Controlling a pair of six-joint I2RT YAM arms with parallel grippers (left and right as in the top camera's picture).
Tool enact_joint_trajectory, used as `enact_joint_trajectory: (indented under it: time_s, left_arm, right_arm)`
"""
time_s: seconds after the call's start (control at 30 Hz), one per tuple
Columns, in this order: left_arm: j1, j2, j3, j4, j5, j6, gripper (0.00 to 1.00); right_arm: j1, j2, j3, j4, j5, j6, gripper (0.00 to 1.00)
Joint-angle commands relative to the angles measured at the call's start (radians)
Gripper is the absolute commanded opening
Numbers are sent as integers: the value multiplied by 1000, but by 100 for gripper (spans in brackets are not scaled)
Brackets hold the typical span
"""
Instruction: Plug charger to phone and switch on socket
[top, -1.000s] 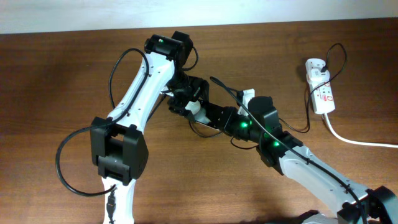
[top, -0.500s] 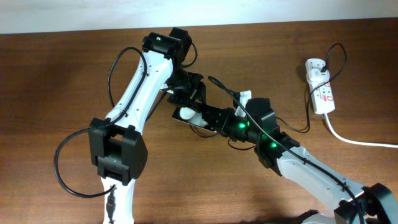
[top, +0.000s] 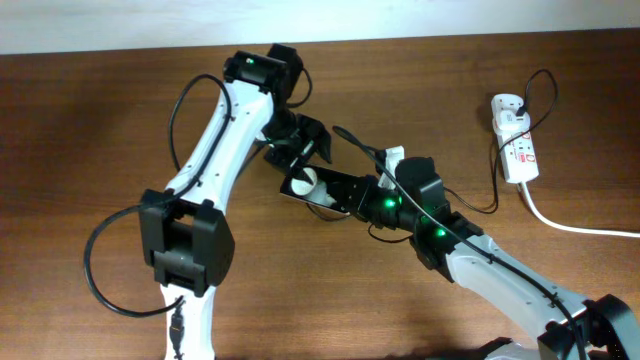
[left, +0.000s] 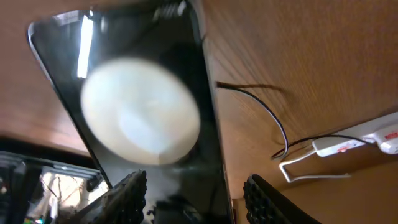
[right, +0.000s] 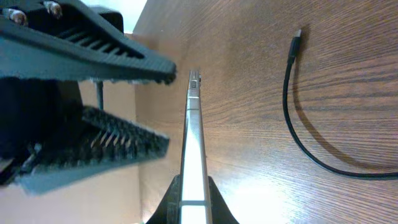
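Note:
The black phone hangs tilted above the table, its screen showing a big round white reflection. My right gripper is shut on its thin edge; in the overhead view it sits at the phone's right end. My left gripper hovers over the other end, its fingers apart, one over the screen and one beside the phone's edge. The charger's black cable lies loose on the wood, its connector tip away from the phone. The white socket lies far right.
The socket's thick white cord runs off the right edge. The charger cable loops round the socket and back under my right arm. In the left wrist view the socket shows beyond a curl of cable.
My left gripper has drawn back a little toward the far side and its fingers have closed a little, uncovering more of the phone. The right gripper has pinched tighter on the phone.

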Motion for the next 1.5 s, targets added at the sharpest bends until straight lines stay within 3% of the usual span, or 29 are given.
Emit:
enact_joint_trajectory:
  time_s: [0.0, 0.1, 0.3, 0.53, 0.77, 1.0, 1.3, 1.47]
  left_arm:
    - [42, 4, 0, 1, 5, 162, 56]
    - [68, 4, 0, 1, 7, 289, 56]
    - [105, 4, 0, 1, 6, 431, 53]
    - [119, 4, 0, 1, 7, 685, 56]
    - [121, 4, 0, 17, 7, 750, 58]
    - [125, 4, 0, 73, 8, 774, 73]
    - [201, 3, 0, 76, 203, 1008, 66]
    - [266, -19, 1, 64, 251, 1061, 72]
  right_arm:
    - [-45, -16, 23, -27, -70, -47, 4]
    - [-85, -38, 23, -116, -105, -125, 4]
    - [-129, -130, 23, -255, -97, -215, 4]
    - [-187, -280, 23, -375, -74, -262, 4]
    - [-230, -397, 23, -382, -74, -261, 4]
    - [-287, -481, 23, -457, -79, -262, 4]
    - [-351, -572, 23, -533, -82, -262, 4]
    - [-377, -604, 23, -576, -103, -262, 4]
